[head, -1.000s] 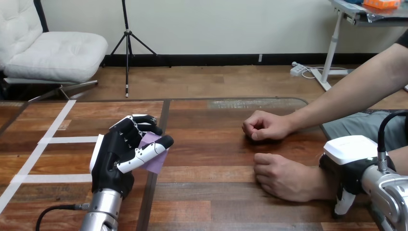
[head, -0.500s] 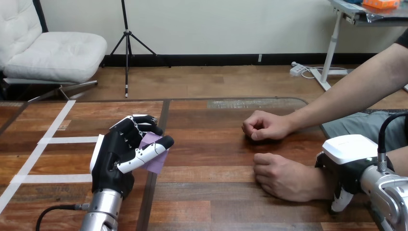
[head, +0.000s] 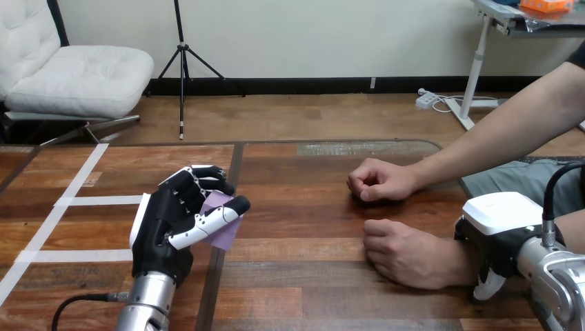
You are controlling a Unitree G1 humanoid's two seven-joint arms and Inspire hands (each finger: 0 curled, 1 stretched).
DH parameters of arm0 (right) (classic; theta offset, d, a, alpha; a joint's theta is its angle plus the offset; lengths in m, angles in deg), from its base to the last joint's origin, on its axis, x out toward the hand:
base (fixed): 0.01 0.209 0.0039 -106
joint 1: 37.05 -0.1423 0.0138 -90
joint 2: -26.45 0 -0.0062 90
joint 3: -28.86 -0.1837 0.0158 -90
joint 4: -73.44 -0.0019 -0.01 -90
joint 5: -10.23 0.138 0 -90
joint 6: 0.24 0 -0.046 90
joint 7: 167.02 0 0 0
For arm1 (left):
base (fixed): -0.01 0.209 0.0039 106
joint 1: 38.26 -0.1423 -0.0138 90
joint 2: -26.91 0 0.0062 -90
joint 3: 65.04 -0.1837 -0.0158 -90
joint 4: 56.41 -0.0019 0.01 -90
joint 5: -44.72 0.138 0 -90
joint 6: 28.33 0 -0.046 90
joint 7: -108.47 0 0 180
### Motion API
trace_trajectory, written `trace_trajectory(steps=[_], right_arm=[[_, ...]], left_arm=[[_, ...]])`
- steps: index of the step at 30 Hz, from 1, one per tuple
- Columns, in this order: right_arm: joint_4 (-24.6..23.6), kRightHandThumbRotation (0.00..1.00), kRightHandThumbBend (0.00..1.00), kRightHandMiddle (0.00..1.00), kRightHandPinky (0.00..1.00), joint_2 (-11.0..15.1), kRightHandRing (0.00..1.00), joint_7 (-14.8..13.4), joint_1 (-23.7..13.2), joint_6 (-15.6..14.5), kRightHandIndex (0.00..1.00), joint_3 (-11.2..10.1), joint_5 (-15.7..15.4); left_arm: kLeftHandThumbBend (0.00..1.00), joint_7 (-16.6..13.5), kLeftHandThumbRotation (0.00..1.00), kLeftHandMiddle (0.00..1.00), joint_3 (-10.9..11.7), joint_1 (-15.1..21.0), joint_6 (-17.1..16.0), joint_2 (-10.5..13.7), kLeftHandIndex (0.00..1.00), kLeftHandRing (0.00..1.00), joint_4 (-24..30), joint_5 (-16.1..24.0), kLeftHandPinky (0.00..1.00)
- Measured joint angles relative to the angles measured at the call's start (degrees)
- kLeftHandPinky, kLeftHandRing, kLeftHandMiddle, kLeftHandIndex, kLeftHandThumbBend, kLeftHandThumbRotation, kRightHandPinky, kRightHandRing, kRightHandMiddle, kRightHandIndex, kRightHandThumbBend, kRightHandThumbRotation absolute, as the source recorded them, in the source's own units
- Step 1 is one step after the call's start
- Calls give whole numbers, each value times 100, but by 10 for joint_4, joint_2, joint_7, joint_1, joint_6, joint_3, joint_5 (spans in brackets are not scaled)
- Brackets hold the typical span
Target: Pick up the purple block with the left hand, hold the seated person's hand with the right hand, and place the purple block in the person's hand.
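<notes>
Left robot hand (head: 165,224) is coming up from the bottom edge on its silver forearm, back shell facing left, and it's holding the purple block (head: 222,231). The fingers (head: 196,181) are curling over the block's top and the thumb (head: 210,219) is crossing its front, so the block is getting pinched between them. The block is looking pale lilac, matte, with flat faces and straight edges. Approx half of it is showing: a strip above the thumb and a bigger patch w/ a corner poking out below it, the rest sitting behind the robot hand. It's sitting left of centre over the surface (head: 310,214), right by a dark seam in the wood. Can't tell if it's touching the surface or hanging clear of it.

Over on the right, the person's nearer hand (head: 403,254) is lying on the surface, knuckles up and loosely closed. The right robot hand (head: 498,238) is sitting right at that wrist, white shell on top, touching or just beside it. Can't tell if it's actually gripping the wrist. The person's farther hand (head: 378,181) is resting as a fist further back on the surface. The block and the person's nearer hand are well apart, bare wood between them. White tape lines (head: 76,201) are running across the surface's left part.
</notes>
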Motion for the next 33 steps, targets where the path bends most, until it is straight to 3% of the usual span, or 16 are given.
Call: trace_trajectory(steps=[8,13,18,33], right_arm=[[6,0,74,61,45,-3,57,-3,-2,-6,65,0,18],[13,0,74,52,33,-5,44,-6,-6,-9,64,2,22],[22,0,72,48,28,-5,39,-6,-14,-9,64,7,23],[54,0,71,45,27,-5,37,-17,-40,-11,58,22,32]], left_arm=[[95,-3,9,46,0,0,0,0,48,39,0,2,35],[96,-3,9,46,0,0,0,0,48,38,0,2,35],[95,-3,8,46,0,0,0,0,48,39,0,1,36],[95,2,8,46,1,-1,1,0,48,39,0,0,35]])
